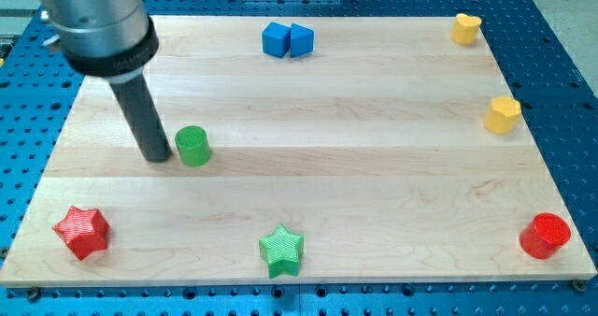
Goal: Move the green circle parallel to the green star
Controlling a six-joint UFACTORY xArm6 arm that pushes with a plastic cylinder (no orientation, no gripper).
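The green circle stands on the wooden board at the view's left, about mid-height. The green star lies near the board's bottom edge, left of centre, below and to the right of the circle. My tip rests on the board just left of the green circle, very close to it; whether it touches is unclear. The dark rod rises up-left to the arm's grey housing.
A red star sits at the bottom left. Two blue blocks sit together at the top centre. Yellow blocks sit at the top right and the right edge. A red circle is at the bottom right.
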